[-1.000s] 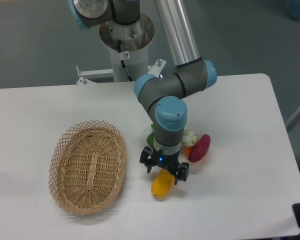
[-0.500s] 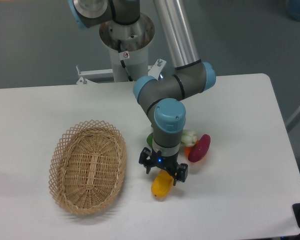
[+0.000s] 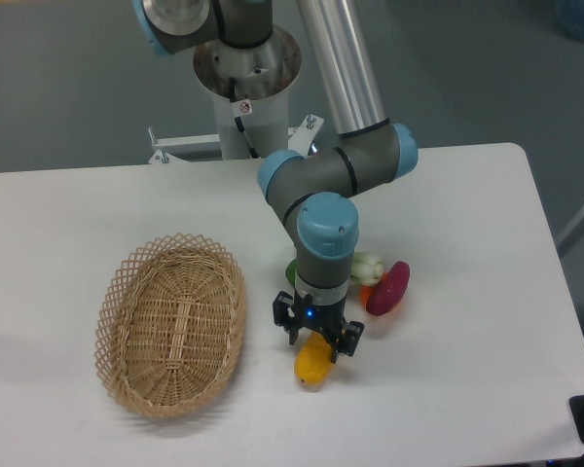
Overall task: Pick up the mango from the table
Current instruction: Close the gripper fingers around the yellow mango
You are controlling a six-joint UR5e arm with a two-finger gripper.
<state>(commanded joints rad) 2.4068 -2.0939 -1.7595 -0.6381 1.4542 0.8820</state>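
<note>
The mango [image 3: 311, 363] is a yellow-orange oblong fruit lying on the white table [image 3: 448, 389], in front of the arm. My gripper [image 3: 317, 342] points straight down over the mango's far end. Its black fingers [image 3: 288, 329] stand on either side of that end, low and close to the fruit. The gripper is open, with a small gap still showing at each side. The arm's wrist hides the far tip of the mango.
An oval wicker basket [image 3: 172, 325] sits to the left. Right behind the gripper lie a dark red-purple oblong item [image 3: 388, 288], a pale green-white vegetable [image 3: 368, 267] and a green leafy piece [image 3: 291, 271]. The table's front edge is near.
The fingers have drawn inward a little around the mango's far end, and the wrist has shifted slightly left. The mango has not moved.
</note>
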